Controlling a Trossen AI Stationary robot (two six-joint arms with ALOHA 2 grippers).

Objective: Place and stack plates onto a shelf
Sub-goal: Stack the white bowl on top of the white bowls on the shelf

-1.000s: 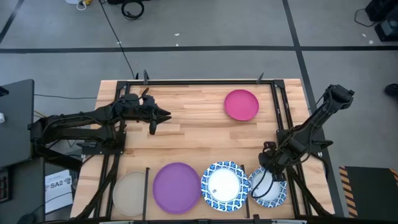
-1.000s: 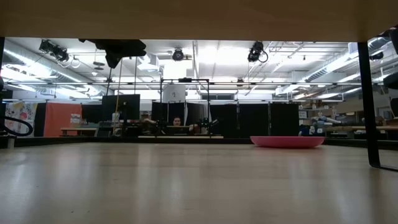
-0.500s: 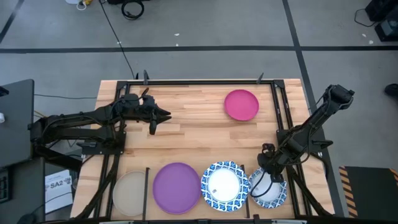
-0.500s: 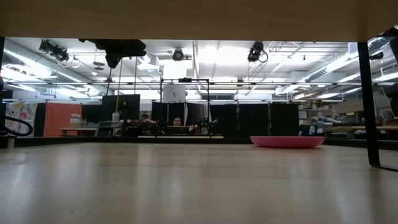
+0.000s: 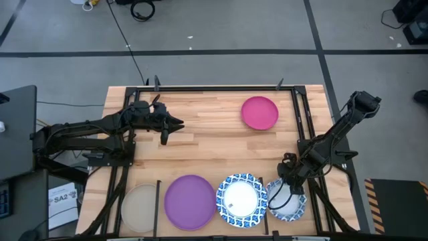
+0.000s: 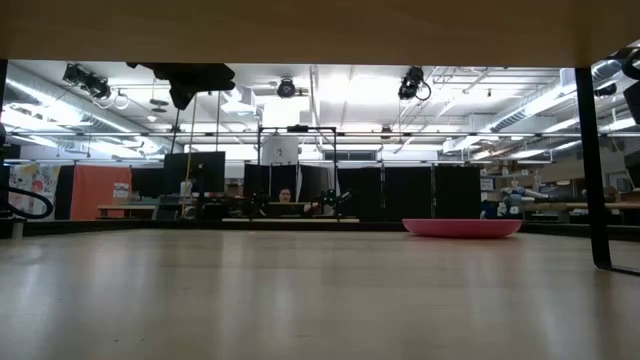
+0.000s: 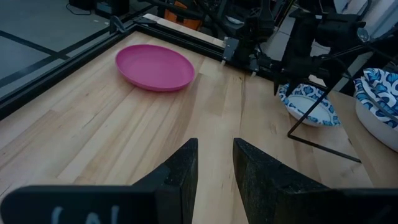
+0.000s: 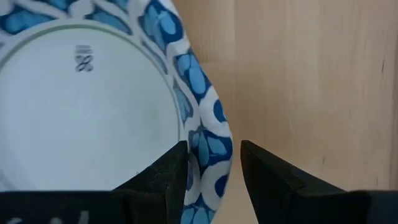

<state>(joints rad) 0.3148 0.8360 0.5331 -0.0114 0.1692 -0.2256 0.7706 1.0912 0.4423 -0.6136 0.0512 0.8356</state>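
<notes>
My right gripper (image 5: 289,179) is low at the table's near right, part open at a blue-rimmed white plate (image 5: 287,202) in the shelf's rightmost bay. Its wrist view shows that plate's white underside (image 8: 87,118). A second blue-rimmed plate (image 5: 241,199), a purple plate (image 5: 190,202) and a pale beige plate (image 5: 139,207) lie flat in the bays along the near edge, between thin black bars (image 5: 158,195). The magenta plate (image 5: 259,112) lies flat at the far right. My left gripper (image 5: 176,124) hovers open over the far left, touching nothing. My right gripper has the blue-rimmed plate's rim (image 8: 208,146) between its two open fingers (image 8: 174,171), one on each face of the rim. It comes from above, slanting down toward the near edge. The plate is tilted, underside toward the wrist camera; whether its lower edge rests on the wood is hidden.
Black frame rails (image 5: 221,88) run round the wood top, and an upright bar (image 6: 590,150) stands at the right in the low view. Bare wood (image 5: 214,147) lies between the two arms. A black bench (image 5: 17,127) stands off the table's left.
The plate at my right gripper has tipped slightly: less of the blue rim on its right side shows in the high view. The left arm has kept still.
</notes>
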